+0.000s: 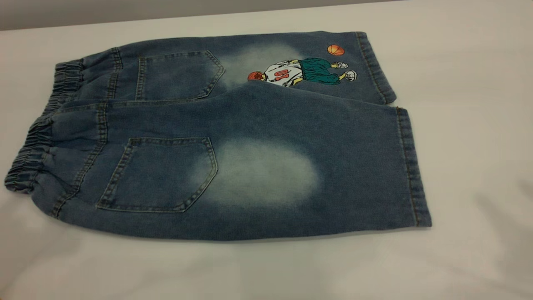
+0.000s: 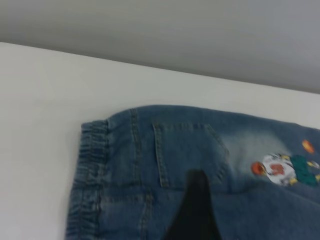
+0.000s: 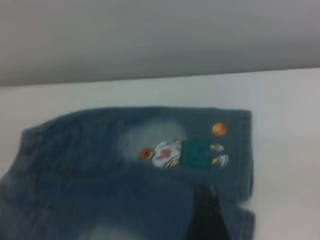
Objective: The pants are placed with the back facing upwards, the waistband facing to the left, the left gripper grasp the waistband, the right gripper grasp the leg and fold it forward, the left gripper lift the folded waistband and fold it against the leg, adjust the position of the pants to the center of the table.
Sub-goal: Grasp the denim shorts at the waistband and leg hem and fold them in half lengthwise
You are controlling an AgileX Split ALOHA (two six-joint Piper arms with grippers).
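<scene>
The pants (image 1: 258, 121) lie flat on the table (image 1: 479, 125), back pockets up. The gathered waistband (image 1: 33, 146) is at the left and both hems point right. The leg (image 1: 291, 175) with the pale oval patch is nearest; the far one carries the cartoon print (image 1: 300, 71). Neither gripper shows in the exterior view. In the left wrist view a dark part of my left gripper (image 2: 195, 210) hovers over the pants (image 2: 175, 145), next to the waistband (image 2: 92, 165). In the right wrist view a dark part of my right gripper (image 3: 207, 215) hangs over the pants (image 3: 100, 165) near the hems.
The table's far edge (image 1: 208, 14) runs just behind the pants, with a grey wall beyond it. Bare tabletop stretches to the right of the hems and along the near side.
</scene>
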